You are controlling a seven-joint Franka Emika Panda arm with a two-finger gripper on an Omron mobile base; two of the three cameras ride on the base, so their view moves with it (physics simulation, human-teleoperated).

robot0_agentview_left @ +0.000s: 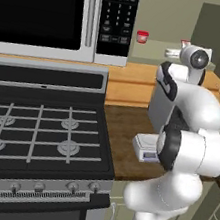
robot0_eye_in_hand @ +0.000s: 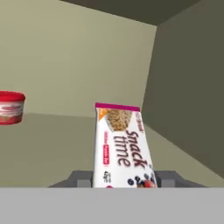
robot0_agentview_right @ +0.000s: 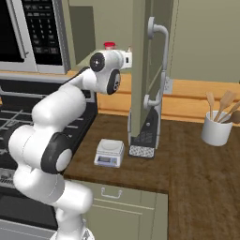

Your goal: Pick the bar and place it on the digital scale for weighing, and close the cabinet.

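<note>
The bar, a pink-topped whitish wrapper printed "Snack time", stands upright between my fingertips, and my gripper is shut on it. The hand reaches into the open cabinet above the counter. The cabinet's panelled door stands open, edge-on, with its silver handle facing right. The digital scale sits on the wooden counter below; its platform is bare.
A red-lidded jar stands on the cabinet shelf to the left of the bar. The coffee machine is behind the scale. A white utensil cup stands at the right; the stove and microwave are at the left.
</note>
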